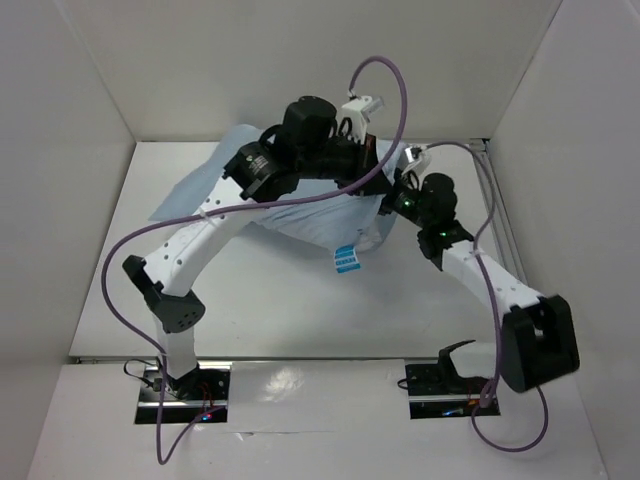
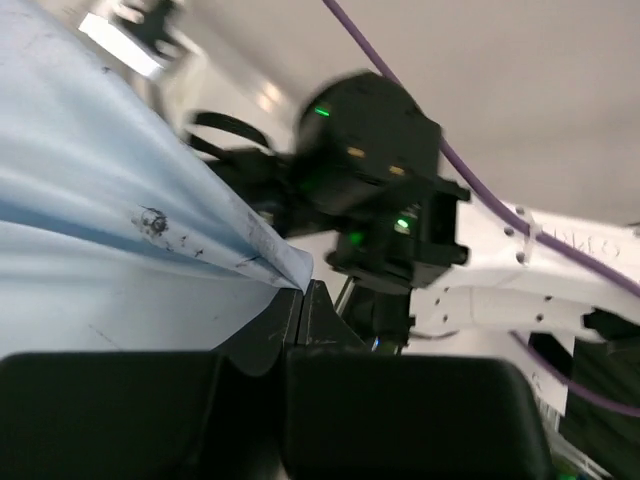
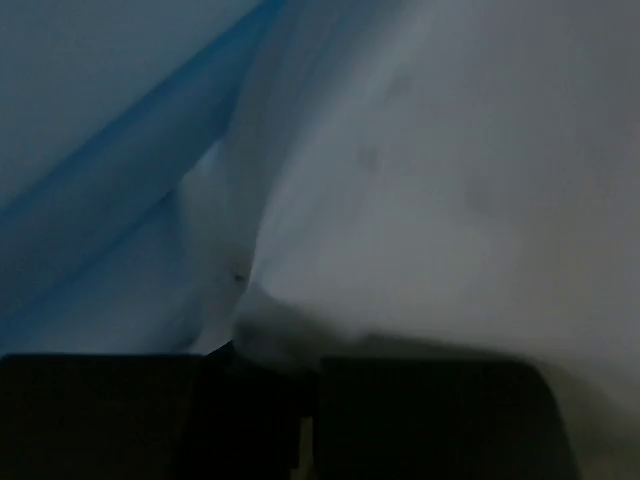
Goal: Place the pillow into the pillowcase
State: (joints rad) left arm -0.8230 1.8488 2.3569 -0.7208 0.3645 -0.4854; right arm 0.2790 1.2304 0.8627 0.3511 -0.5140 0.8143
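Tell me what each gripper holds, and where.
Left gripper pinches the pillowcase at a hem corner; right gripper pinches a fold of the pillow.

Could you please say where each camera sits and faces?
Top external: above and behind, looking down on the table, left arm, right arm and pillowcase.
Left wrist: faces along the left tool, shut on the pillowcase edge, toward the right arm.
Right wrist: pressed against pillow and pillowcase; right tool dark at bottom.
Shared: all show the pillowcase.
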